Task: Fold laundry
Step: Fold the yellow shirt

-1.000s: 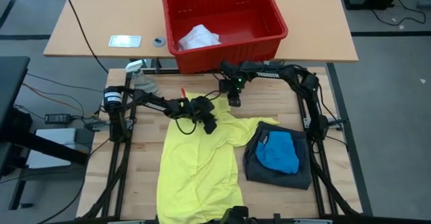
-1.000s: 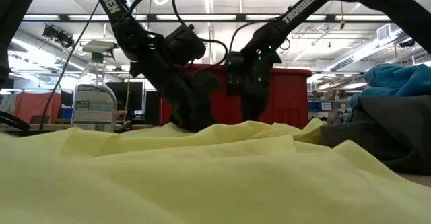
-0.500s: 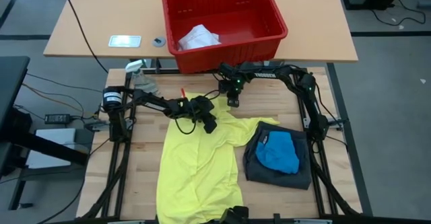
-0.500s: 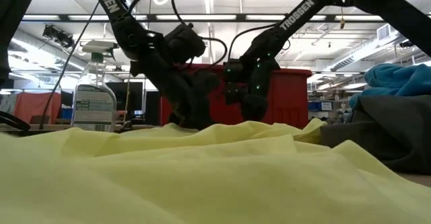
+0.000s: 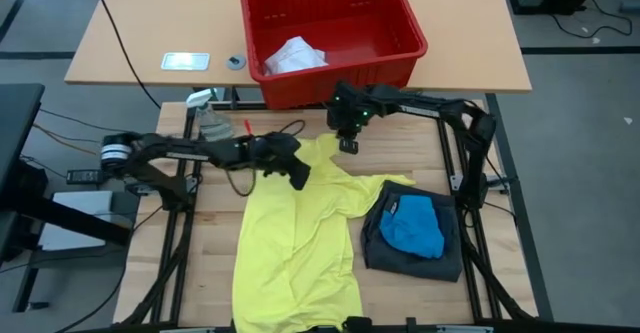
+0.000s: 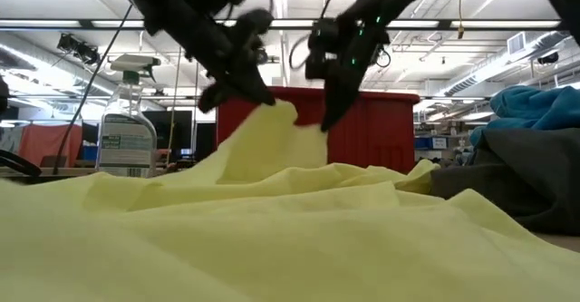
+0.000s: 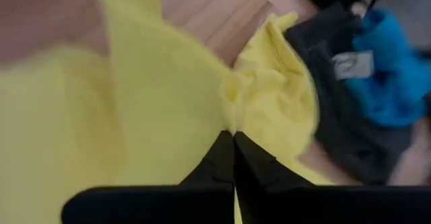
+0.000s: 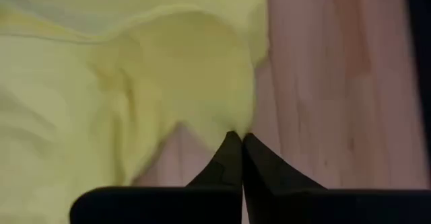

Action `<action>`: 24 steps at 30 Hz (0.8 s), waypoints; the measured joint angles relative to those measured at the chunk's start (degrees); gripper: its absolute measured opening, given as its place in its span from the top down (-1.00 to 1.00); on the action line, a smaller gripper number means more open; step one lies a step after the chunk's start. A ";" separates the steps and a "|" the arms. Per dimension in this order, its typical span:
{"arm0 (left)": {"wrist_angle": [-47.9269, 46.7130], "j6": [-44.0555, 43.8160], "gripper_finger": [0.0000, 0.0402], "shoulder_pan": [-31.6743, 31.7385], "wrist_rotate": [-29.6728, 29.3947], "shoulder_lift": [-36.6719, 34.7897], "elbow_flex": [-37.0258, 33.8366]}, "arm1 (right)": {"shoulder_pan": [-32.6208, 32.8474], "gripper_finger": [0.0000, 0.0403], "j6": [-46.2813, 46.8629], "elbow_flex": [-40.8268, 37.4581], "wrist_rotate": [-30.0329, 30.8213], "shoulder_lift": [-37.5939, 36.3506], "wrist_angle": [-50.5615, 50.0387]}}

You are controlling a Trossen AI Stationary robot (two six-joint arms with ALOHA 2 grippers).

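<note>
We see the yellow shirt [image 5: 296, 243] spread over the wooden table [image 5: 205, 243], filling the lower centre of the high view, its top edge lifted off the surface. The left gripper [image 5: 297, 178], left of centre in the high view, is clenched on the shirt's upper edge; in the left wrist view its fingers [image 7: 219, 158] meet with yellow cloth pinched between them. The right gripper [image 5: 349, 144], just above centre, is likewise clamped on the shirt's edge; its wrist view shows the fingers [image 8: 229, 158] closed on a yellow fold above bare wood. In the low view, the shirt [image 6: 263, 143] rises to a peak between the two grippers, in front of the red basket [image 6: 381, 130].

Lower right in the high view, we note the dark grey shorts [image 5: 437, 256] with a bright blue piece [image 5: 412, 225] lying on top, touching the shirt's right sleeve. The spray bottle [image 6: 127, 130] stands at left in the low view.
</note>
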 joint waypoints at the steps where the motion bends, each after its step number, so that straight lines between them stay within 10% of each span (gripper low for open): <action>1: -1.75 -4.01 1.00 -0.49 -0.05 -1.57 0.00 | 0.48 0.99 0.00 0.03 0.05 -0.96 0.48; 11: -25.10 -28.55 1.00 -11.63 -11.84 -6.96 -0.02 | 7.35 1.00 1.40 3.26 1.13 6.29 16.59; 24: -37.84 -41.35 1.00 -16.40 -15.95 -6.80 -0.04 | 5.87 0.99 1.58 35.87 1.16 28.89 3.92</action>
